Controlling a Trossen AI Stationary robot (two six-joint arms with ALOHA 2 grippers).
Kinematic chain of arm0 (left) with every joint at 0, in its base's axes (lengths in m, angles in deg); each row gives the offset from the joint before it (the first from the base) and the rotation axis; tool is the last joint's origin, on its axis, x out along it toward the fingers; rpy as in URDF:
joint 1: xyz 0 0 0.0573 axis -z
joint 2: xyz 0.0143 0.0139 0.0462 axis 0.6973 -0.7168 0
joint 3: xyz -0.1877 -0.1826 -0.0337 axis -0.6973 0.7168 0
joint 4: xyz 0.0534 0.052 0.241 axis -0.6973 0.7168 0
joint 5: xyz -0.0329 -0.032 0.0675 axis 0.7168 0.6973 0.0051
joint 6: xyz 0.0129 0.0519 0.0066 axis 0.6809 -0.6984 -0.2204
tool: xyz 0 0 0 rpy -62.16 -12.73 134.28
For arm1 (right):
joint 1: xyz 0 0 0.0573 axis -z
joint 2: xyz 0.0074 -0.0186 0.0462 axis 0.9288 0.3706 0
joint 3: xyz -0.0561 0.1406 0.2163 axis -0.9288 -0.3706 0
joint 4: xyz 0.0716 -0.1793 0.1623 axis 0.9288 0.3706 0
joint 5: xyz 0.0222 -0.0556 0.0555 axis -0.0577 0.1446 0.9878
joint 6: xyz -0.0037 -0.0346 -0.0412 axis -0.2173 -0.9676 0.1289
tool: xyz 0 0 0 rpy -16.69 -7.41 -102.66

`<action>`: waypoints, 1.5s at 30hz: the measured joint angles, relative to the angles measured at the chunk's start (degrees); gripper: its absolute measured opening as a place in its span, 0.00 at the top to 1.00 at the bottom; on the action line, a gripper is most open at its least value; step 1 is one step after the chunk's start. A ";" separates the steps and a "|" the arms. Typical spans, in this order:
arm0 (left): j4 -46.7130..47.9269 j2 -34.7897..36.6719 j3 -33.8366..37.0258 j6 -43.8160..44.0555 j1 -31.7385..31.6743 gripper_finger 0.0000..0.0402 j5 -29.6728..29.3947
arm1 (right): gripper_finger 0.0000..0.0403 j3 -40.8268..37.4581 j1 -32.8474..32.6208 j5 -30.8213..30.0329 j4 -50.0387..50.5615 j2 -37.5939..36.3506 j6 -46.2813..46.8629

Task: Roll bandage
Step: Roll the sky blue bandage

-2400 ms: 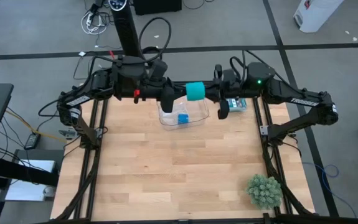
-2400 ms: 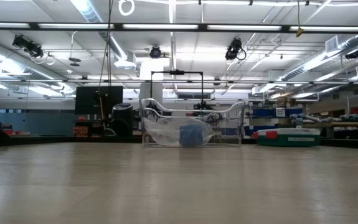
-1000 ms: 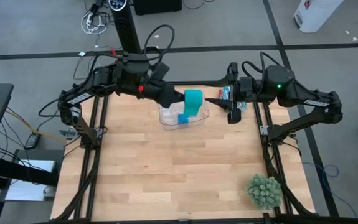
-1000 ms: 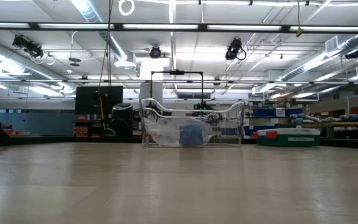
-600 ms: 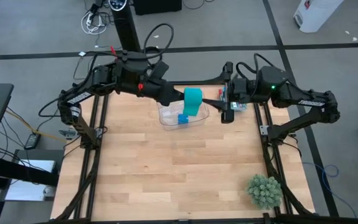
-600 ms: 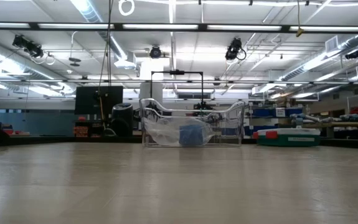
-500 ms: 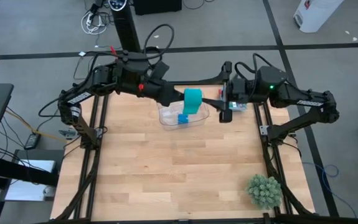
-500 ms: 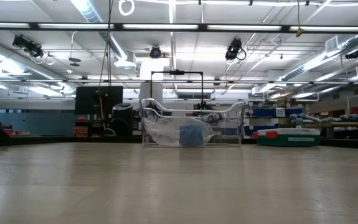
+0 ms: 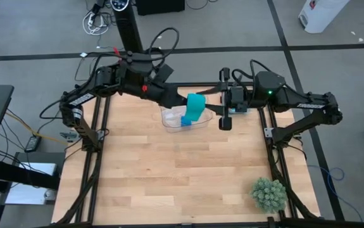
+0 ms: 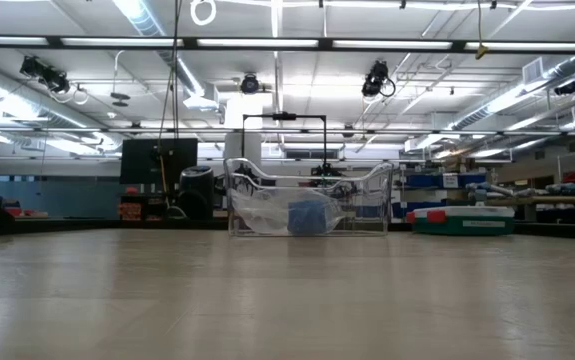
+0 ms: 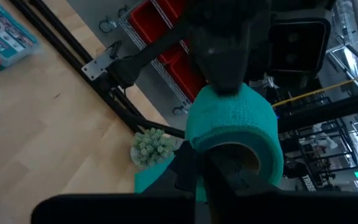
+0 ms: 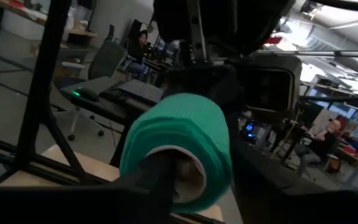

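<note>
The teal bandage (image 9: 195, 106), a hollow coil, hangs in the air over the far middle of the table. A loose tail (image 11: 149, 180) trails from it. My left gripper (image 9: 187, 106) is shut on it from the table's left. My right gripper (image 9: 207, 100) comes level from the right, open. In the right wrist view one finger (image 12: 160, 177) stands at the coil's hollow and the other (image 12: 256, 180) outside its wall. The low view shows neither gripper. My left gripper holds the coil's wall (image 11: 197, 152) at the open end facing it, one finger (image 11: 225, 180) in the hollow and the other outside. It comes about level from the table's left. The coil is lifted clear, its axis lying along the fingers. My right gripper: I cannot tell whether it touches the coil.
A clear plastic tub (image 9: 204, 120) holding a blue roll (image 10: 307, 215) stands under the grippers. A first-aid box (image 11: 4, 34) lies at the far right, and a small green plant (image 9: 269, 193) at the near right corner. Bare wood (image 9: 169, 177) stretches across the near half.
My right gripper is still close by the bandage and has rolled about its own axis. The bandage stays in my left gripper's hold and now leans a little.
</note>
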 joint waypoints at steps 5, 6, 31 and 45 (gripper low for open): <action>-0.05 -0.21 0.00 -0.17 -0.27 0.91 -0.36 | 0.92 -0.04 0.09 0.84 -0.20 0.02 0.25; -0.27 -0.21 0.00 -0.50 -0.33 0.90 -0.34 | 0.96 -0.04 0.09 1.11 -0.32 0.00 0.25; -5.68 0.06 -3.23 -24.85 -1.68 0.63 3.58 | 1.00 -0.09 5.24 5.86 6.67 -7.15 36.47; 1.50 -0.03 -3.32 -38.36 4.76 0.63 -17.58 | 0.99 -0.09 13.13 14.98 7.51 -1.69 70.30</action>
